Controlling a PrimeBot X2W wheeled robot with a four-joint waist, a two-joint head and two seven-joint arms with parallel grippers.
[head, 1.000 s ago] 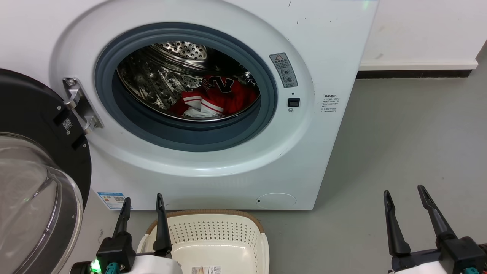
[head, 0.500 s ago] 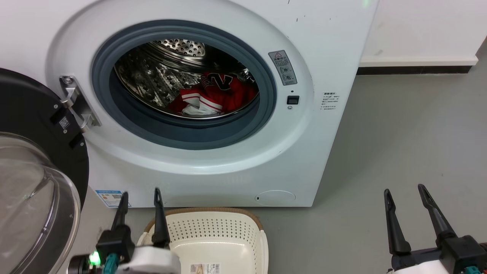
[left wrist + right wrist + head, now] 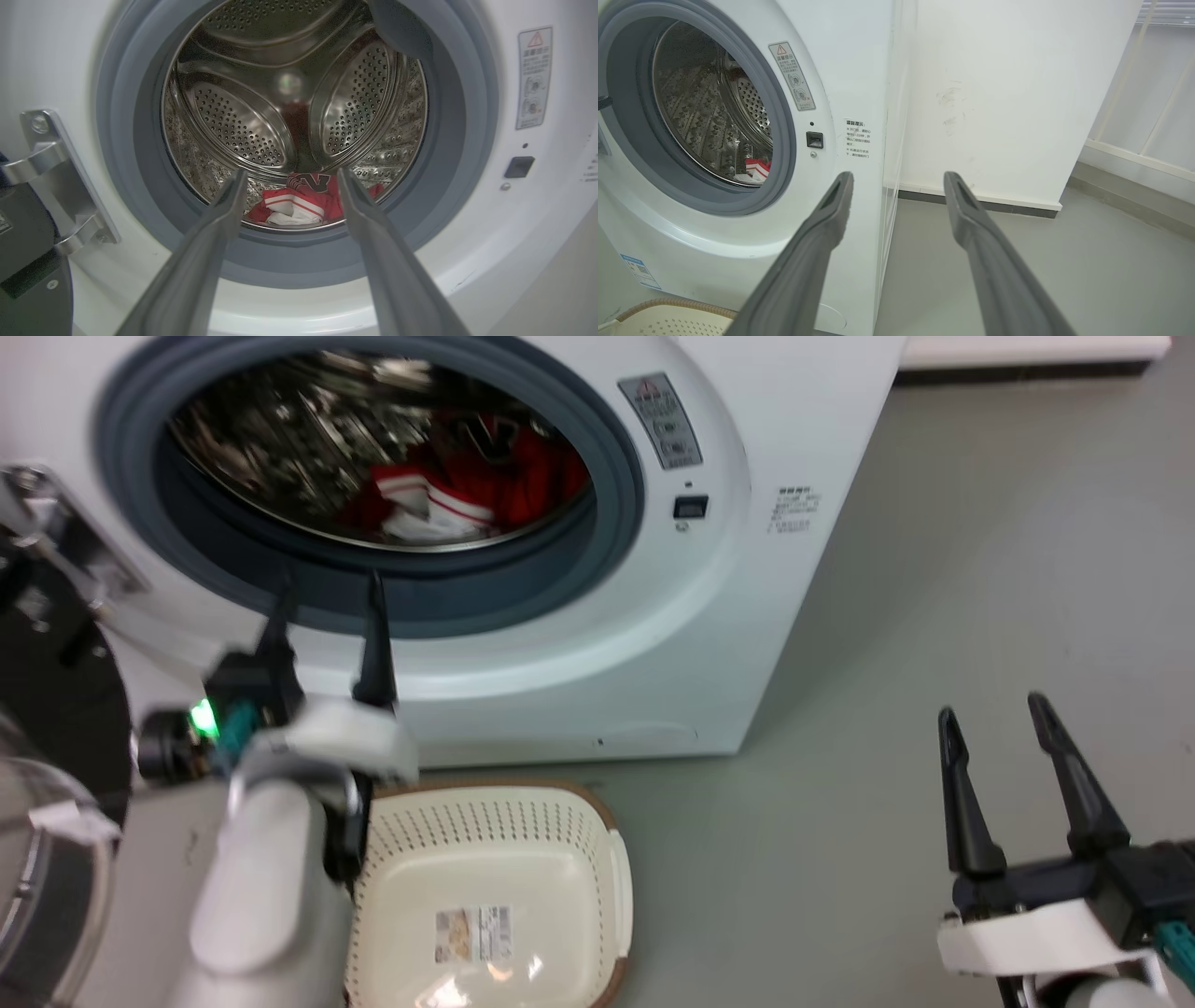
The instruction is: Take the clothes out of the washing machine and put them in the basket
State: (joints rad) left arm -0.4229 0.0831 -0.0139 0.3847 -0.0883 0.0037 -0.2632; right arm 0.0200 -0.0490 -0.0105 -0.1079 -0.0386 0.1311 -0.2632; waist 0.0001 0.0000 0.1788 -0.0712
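The washing machine (image 3: 579, 644) is seen with its door (image 3: 56, 709) swung open to the left. The clothes (image 3: 467, 490) are found inside the drum (image 3: 233, 126), lying on its lower part behind the grey gasket (image 3: 467, 602). Red cloth with a black numeral and white striped trim is made out among them, with a white fold at the front.

The basket (image 3: 495, 812) is set upright on the floor (image 3: 934, 569), just in front of the machine's foot. Its bare base is shown, with a paper label (image 3: 473, 933) stuck to it.

The left tool (image 3: 327, 583) is held released, its two fingers spread and pointed at the porthole. In the head view, which is blurred, its tips are seen against the lower gasket. In the left wrist view the clothes are framed between the fingers and are not touched by them. Whether the tips have crossed the gasket cannot be told. The basket's left rim is partly covered by the pale left forearm.

The right tool (image 3: 991, 709) is likewise released, with its fingers spread. It is held over the floor to the right of the machine, well apart from the clothes and the basket.
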